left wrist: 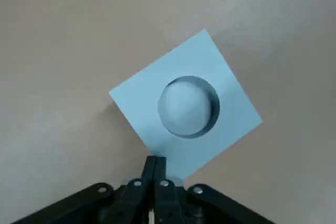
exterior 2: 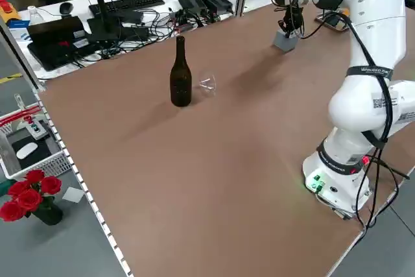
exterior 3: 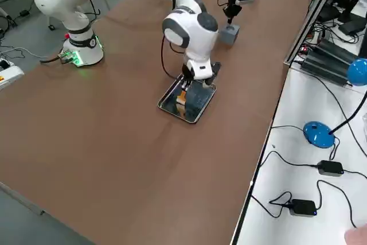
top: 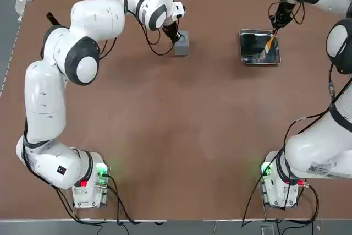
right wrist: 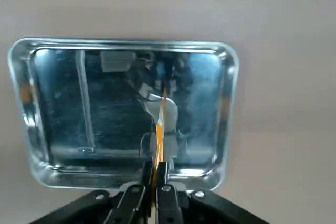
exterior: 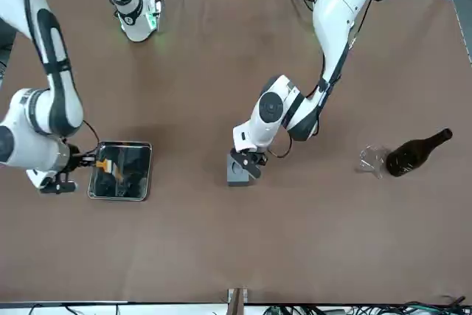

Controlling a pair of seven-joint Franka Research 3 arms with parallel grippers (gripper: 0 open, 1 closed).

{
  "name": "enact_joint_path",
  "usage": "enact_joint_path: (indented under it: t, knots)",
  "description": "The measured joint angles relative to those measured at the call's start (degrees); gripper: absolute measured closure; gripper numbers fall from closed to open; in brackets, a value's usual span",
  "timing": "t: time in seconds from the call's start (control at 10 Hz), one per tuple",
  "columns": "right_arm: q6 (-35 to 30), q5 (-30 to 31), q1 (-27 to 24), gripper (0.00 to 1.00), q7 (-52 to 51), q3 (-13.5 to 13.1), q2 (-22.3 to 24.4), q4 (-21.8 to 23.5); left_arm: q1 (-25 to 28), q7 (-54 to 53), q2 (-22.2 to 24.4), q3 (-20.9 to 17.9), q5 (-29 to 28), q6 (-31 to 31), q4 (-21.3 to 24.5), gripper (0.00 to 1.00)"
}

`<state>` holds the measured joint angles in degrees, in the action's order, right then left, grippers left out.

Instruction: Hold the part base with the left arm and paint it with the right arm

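Over to the left end effector point(left wrist: 159, 158), out at the far part of the desk point(top: 176, 125): closed right up, fingertips point(left wrist: 160, 161) together, poised at the top of the part base point(left wrist: 136, 93), near one edge and off to the side of the round hole. Touching it or just above? Can't tell from here; no grip on it to be seen. Across to the right end effector point(right wrist: 156, 165), over the near side of the steel tray point(right wrist: 131, 44): pinched shut on a slim orange tool point(right wrist: 159, 142), pointing out past the fingertips and over the tray floor. Tip resting on the metal or hanging above? Can't tell, with reflections all around it. Back to the part base: sitting flat on the desk, hole facing up, well apart from the tray and between that and the dark bottle point(exterior 2: 181, 81). Over there, seen upright, with a clear glass point(exterior 2: 207, 84) just beside it.
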<state>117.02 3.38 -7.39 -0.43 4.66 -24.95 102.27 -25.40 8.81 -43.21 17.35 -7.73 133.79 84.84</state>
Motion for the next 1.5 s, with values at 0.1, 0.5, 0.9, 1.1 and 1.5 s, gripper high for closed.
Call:
enact_joint_path:
  t: [0.1, 0.5, 0.9, 1.1, 1.5]
  knots:
    - [-0.23, 2.19, 0.28, 0.96, 3.21, 1.43, 0.35, 0.22, 0.00, 0.00, 0.00, 0.00, 0.00, 0.00, 0.00, 0.96]
    - [2.92, 9.90, 0.13, 0.96, 4.73, 1.36, 0.58, 0.47, 0.00, 0.00, 0.00, 0.00, 0.00, 0.00, 0.00, 0.96]
    - [4.27, 11.54, 0.13, 0.96, 5.90, 1.49, 0.57, 1.07, 0.00, 0.00, 0.00, 0.00, 0.00, 0.00, 0.00, 0.96]
    - [4.77, 12.00, 0.41, 0.96, 6.96, 1.64, 0.56, 1.32, 0.00, 0.00, 0.00, 0.00, 0.00, 0.00, 0.00, 0.96]
    - [7.02, 12.27, 2.65, 0.96, 12.55, 2.36, -0.55, 2.33, 0.00, 0.00, 0.00, 0.00, 0.00, 0.00, -0.01, 0.96]
